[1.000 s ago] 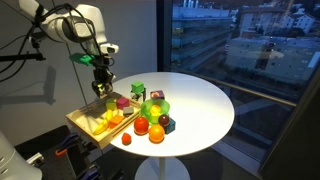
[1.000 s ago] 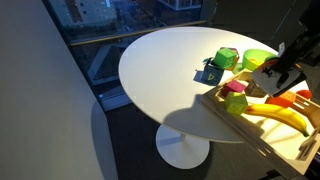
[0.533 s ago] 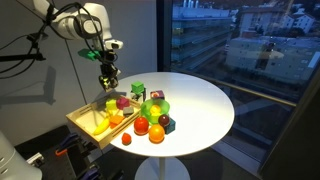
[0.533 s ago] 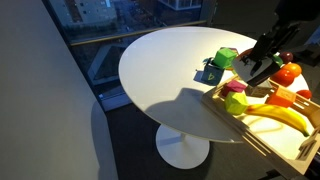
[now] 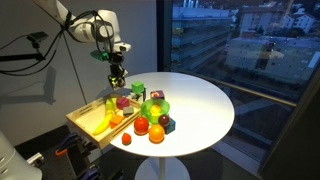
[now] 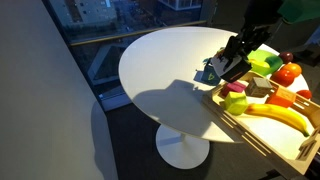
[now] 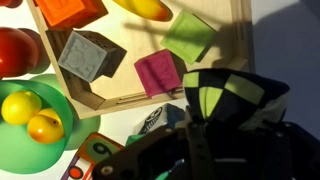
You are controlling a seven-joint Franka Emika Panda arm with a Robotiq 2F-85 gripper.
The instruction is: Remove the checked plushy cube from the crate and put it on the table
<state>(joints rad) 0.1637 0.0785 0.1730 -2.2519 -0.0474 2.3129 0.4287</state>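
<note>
Gripper: in an exterior view the gripper [image 5: 117, 77] hangs above the crate's worktop-side edge; its jaws look narrowed onto a small patterned thing
Cube: checked plushy cube [image 7: 222, 98] fills the space between the jaws in the wrist view – judged to be clamped and clear of the crate floor
Crate: the crate [image 5: 78, 122] sits at the rim of the worktop [image 5: 205, 100]; a magenta cube [image 7: 158, 73] and a grey cube [image 7: 90, 55] lie inside it, near the corner under the gripper
Ground below: crowded – a teal block [image 6: 210, 72] is just beside the crate edge and a green bowl [image 7: 25, 150] of fruit is close by; bare white surface lies further out
Stage: lift looks done, carry and set-down not yet done
Risk, grip: soft body may squash and slide out of a light pinch, dropping back into the crate
Risk, early release: cube could land on the teal block or bowl and tumble toward the edge
Risk, descent: coming down here, jaws could strike the crate rim or nudge the toys; open white surface is the safer target
</note>
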